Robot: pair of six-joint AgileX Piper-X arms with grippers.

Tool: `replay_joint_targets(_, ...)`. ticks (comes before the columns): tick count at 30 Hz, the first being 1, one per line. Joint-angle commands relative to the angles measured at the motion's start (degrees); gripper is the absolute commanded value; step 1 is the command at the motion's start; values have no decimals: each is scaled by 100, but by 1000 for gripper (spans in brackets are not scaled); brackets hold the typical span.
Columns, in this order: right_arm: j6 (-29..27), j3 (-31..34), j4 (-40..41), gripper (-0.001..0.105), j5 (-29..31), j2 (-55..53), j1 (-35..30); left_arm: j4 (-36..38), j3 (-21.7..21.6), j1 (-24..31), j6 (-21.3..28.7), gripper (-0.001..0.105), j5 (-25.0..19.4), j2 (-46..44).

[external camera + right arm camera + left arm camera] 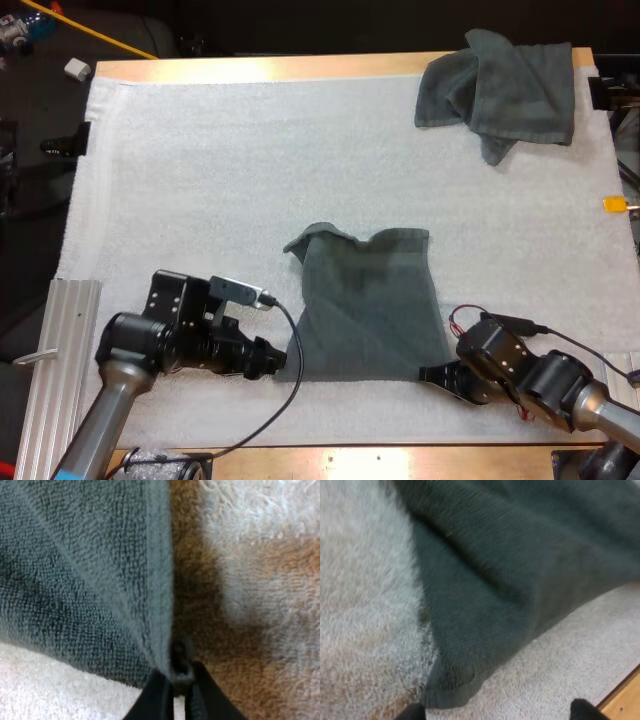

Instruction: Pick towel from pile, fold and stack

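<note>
**Desk:** What does the overhead frame give us?

**Photographer:** A dark grey-green towel lies opened out at lower centre of the white mat. Its far edge is rumpled and curls up at the left. The left gripper sits at the towel's near left corner and the right gripper at its near right corner. A crumpled towel lies in the upper right, well apart, at the mat's far corner on the wooden table. A ribbed metal rail runs along the lower left.

**Desk:** Can you read the grips from up there?

**Photographer:** No, not clearly. The wrist cameras settle it. On the left arm, two black fingertips stand wide apart. The towel's corner lies on the mat between them, close to one tip, and I cannot tell whether it touches. On the right arm, the fingers are pinched together on the hemmed corner, with cloth bunched between them.

**Desk:** Anything else up close?

**Photographer:** The left wrist camera shows a strip of table wood just past the mat's edge. The right wrist camera shows the hem running straight away from the fingers, with towel on one side and mat on the other.
</note>
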Motion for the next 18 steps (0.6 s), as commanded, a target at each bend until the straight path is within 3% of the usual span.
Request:
replay_joint_targets(1, -20, -4, 55, 0, -27, -3, -20, -210, 27, -10, 13, 57, 78, 558)
replay_joint_targets(18, -27, -20, 55, 0, -30, -54, 3, -531, 43, -17, -17, 57, 290, 2416)
